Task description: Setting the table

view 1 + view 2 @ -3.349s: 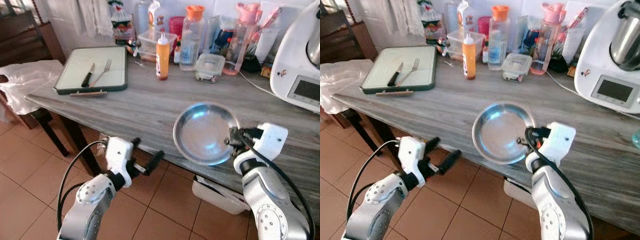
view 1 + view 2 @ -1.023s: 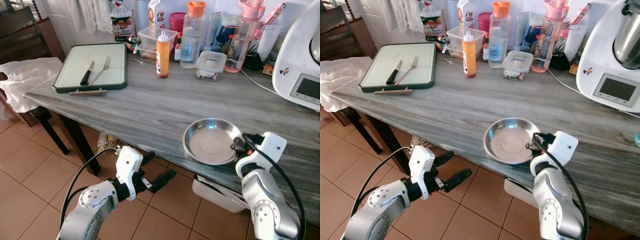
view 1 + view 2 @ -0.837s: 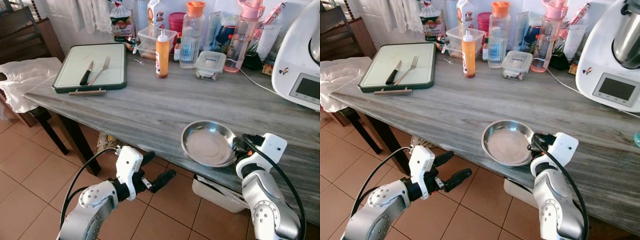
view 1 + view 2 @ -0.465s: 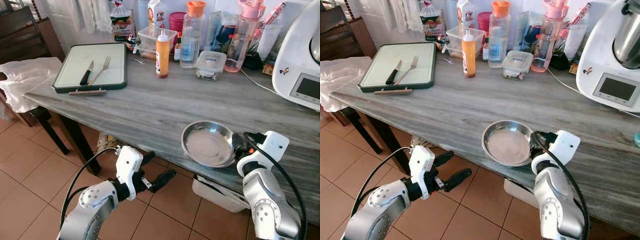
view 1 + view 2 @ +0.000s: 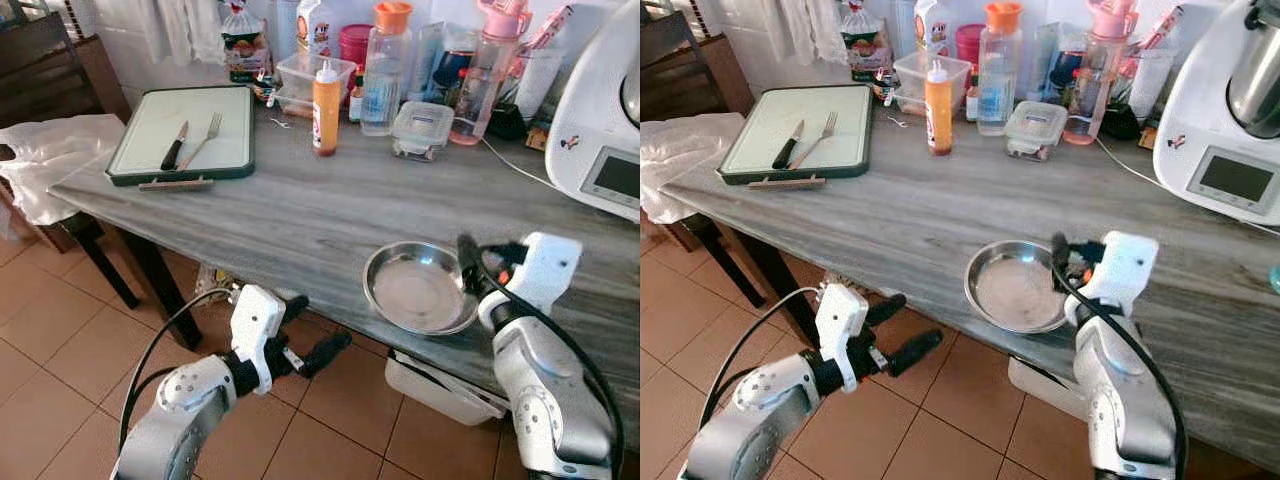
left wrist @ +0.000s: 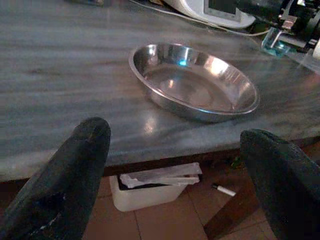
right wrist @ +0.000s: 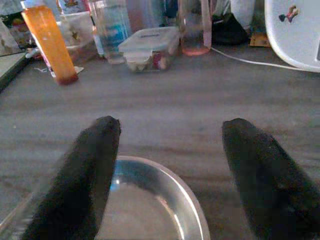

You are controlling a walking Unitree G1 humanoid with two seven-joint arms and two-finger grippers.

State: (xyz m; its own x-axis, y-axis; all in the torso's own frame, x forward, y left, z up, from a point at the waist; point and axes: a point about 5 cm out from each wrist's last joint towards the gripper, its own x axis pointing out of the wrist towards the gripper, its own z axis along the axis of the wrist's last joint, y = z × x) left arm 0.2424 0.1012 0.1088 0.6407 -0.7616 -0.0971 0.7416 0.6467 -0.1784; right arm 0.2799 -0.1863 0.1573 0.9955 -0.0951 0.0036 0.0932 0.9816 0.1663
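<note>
Bare grey tabletop (image 5: pixel 290 215) between the steel dish (image 5: pixel 418 288) and the back-row bottles (image 5: pixel 383 68), cutting board (image 5: pixel 180 135) far left.

A home kitchen: grey wood-grain table (image 5: pixel 280 200) over terracotta floor tiles (image 5: pixel 50 360), crowded along the wall with an orange sauce bottle (image 5: pixel 325 108), water bottles (image 5: pixel 383 70), plastic food containers (image 5: pixel 420 132), a white cooking appliance (image 5: pixel 605 120), and a cutting board (image 5: pixel 185 135) bearing knife and fork.

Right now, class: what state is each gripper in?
Left gripper: open, holding nothing, just in front of the table edge.
Right gripper: open, holding nothing, just above the metal plate on the table.
</note>
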